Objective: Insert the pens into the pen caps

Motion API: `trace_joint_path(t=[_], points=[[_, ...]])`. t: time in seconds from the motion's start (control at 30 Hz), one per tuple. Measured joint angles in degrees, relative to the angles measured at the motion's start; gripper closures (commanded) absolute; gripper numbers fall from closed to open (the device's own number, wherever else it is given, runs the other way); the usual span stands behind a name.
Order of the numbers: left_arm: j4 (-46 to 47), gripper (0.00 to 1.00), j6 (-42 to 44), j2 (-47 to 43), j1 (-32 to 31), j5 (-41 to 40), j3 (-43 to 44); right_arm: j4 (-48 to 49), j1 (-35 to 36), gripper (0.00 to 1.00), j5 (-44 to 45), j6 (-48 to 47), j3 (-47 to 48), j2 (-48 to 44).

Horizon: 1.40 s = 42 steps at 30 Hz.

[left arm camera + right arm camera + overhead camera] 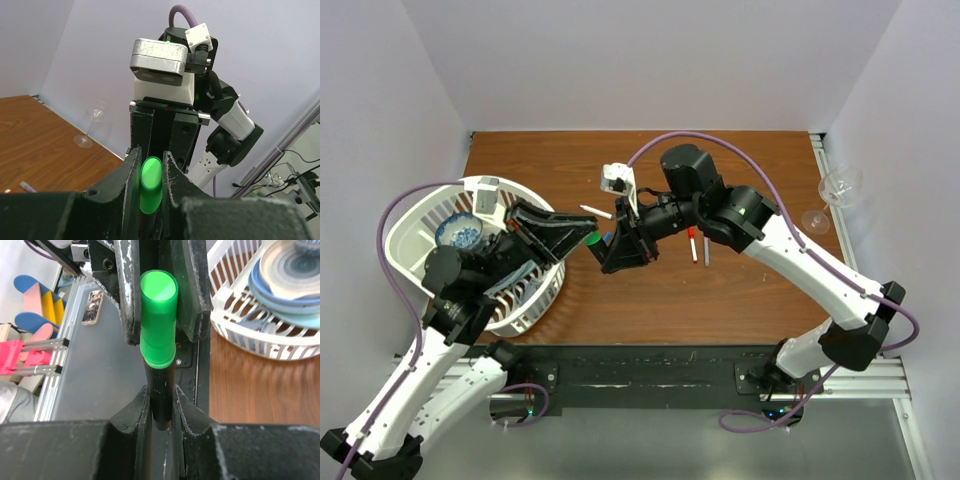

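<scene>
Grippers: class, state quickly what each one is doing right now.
Left gripper: shut on the green cap.
Right gripper: shut on the black marker.

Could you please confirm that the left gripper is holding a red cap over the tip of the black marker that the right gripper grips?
Not quite: only the colour is wrong. The right wrist view shows the left gripper holding a green cap, not a red one, over the tip of the black marker that the right gripper grips.
</scene>
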Motion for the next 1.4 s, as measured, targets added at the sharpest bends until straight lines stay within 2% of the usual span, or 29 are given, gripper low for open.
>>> trace_joint_path(t=[0.37,0.53,0.87,1.2,1.4], points=[[-3.5,1.0,5.3,2.7,-0.1,0.5,4.5,-0.9,-0.1,1.0,0.5,-2.9,3.6,1.9],[-3.9,1.0,6.4,2.7,-0.2,1.4,3.4,-7.6,-0.1,1.0,0.9,-7.9,6.7,4.0],[-10.3,1.0,10.9,3.2,-0.6,1.6,5.4,-9.9,-0.1,1.0,2.3,-11.2,6.4,4.3],[-15.1,1.0,10.3,12.4,-3.1,4.9,15.1,17.0,-1.4,1.0,4.2,-2.0,-18.3,-10.3],[-19.5,1.0,11.3,15.7,-3.1,5.7,19.8,24.3,-1.9,1.0,6.8,1.0,-23.8,-13.4]])
